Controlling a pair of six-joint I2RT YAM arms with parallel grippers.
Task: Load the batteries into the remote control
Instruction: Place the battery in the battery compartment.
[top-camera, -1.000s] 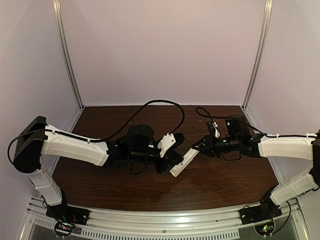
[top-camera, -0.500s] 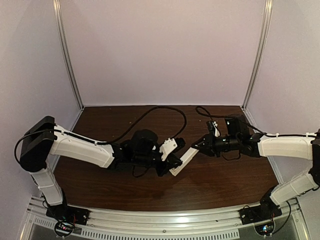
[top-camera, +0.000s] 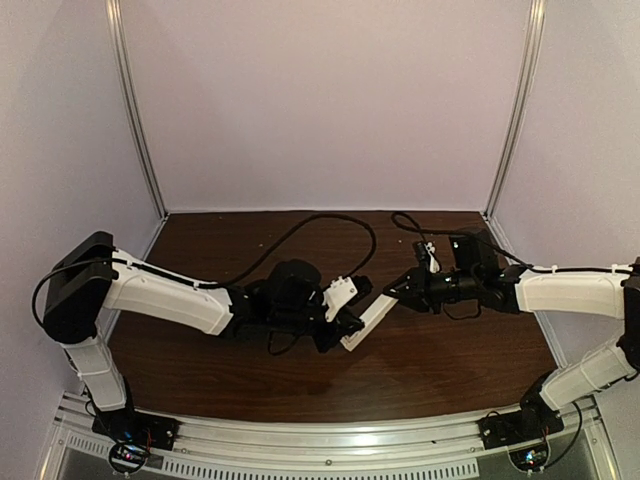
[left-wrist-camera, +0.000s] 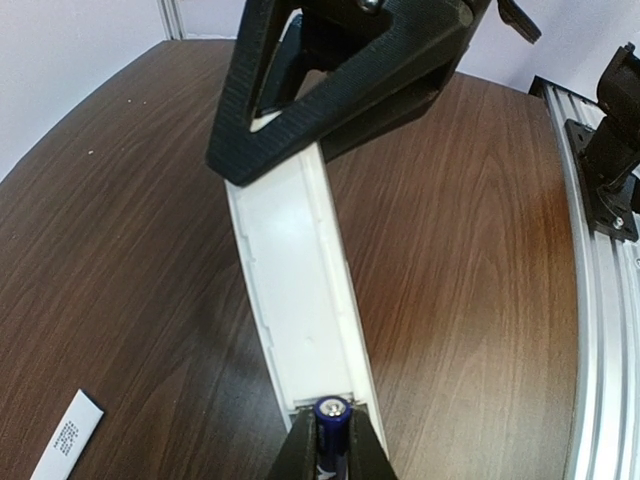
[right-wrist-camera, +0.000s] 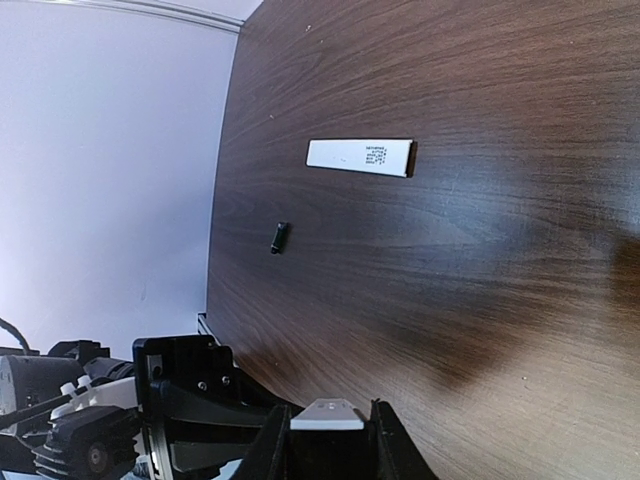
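left wrist view: the bluish battery (left-wrist-camera: 333, 418) sits at the open end of the remote control (left-wrist-camera: 300, 280), pinched in the left end effector (left-wrist-camera: 333, 450); the right end effector (left-wrist-camera: 290, 140) clamps the remote's far end, above the tabletop (left-wrist-camera: 470, 300). neither looks loaded: the other battery (right-wrist-camera: 279, 237) lies on the wood.

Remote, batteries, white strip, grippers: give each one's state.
remote control: held off the table, tilted, back open, bay empty.
blue battery: pinched at the remote control's free end.
dark battery: lying loose on the table.
white strip: flat on the table.
left gripper: shut on the blue battery.
right gripper: shut on the remote control.
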